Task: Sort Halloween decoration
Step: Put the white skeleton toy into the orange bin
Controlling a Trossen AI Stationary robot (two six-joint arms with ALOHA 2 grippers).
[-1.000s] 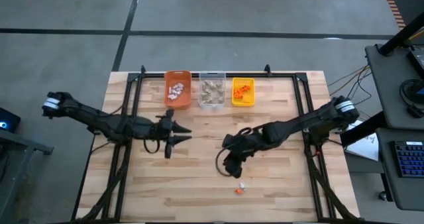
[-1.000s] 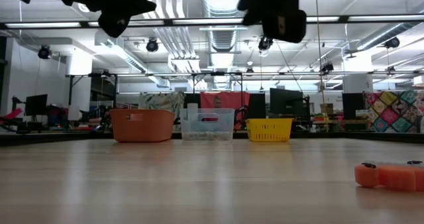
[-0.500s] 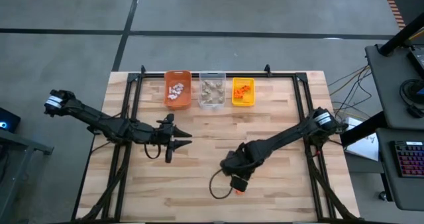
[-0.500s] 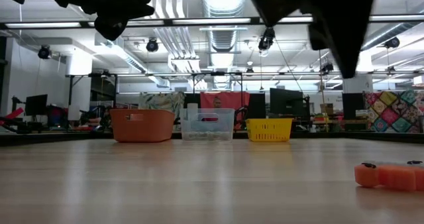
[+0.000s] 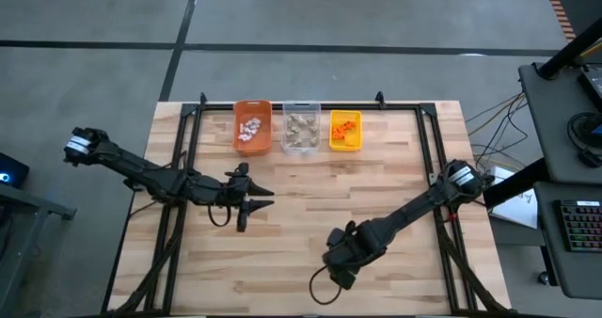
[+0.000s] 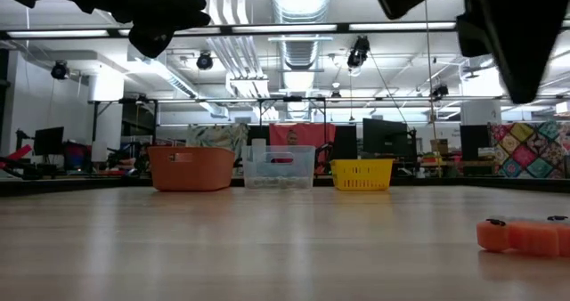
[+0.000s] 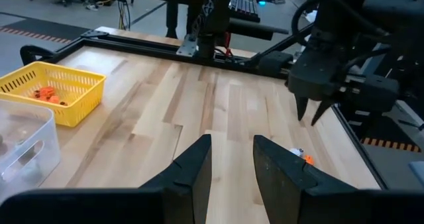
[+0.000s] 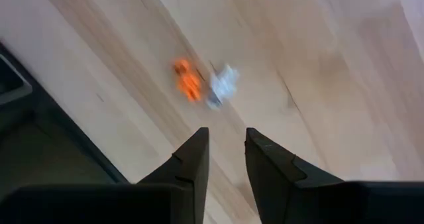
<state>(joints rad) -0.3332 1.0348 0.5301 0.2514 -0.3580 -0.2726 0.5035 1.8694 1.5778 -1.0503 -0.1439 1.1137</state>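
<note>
High view, table (image 5: 395,167): wooden top with a dark frame; three bins in a row at the far edge: orange bin (image 5: 252,127) holding white trinkets, clear bin (image 5: 301,128) holding grey-tan trinkets, yellow bin (image 5: 345,131) holding orange trinkets; all three touching or just beside one another.

Left gripper (image 5: 263,199): over the table's left half, nearer than the orange bin, arm reaching in from the left; left wrist view shows its fingers (image 7: 192,174) with a narrow gap between them, nothing held.

Right gripper (image 5: 339,271): low over the near middle of the table, arm stretched in from the right edge; right wrist view shows its fingers (image 8: 192,161) a little apart, nothing between them, pointed down at the wood; seen also from the left wrist as a dark head with two tips hanging above the table (image 7: 317,108).

Loose trinkets: one orange trinket (image 8: 188,82) and one white trinket (image 8: 223,85) lying on the table side by side, just beside each other, directly ahead of the right gripper's tips and not touching them; the same pair seen small in the left wrist view, orange (image 7: 308,160) beside white (image 7: 295,152), below the right gripper; hidden under the arm in the high view.

Low view: orange trinket (image 6: 524,235) on the wood at near right; bins in a row far behind; dark arm parts overhead.
</note>
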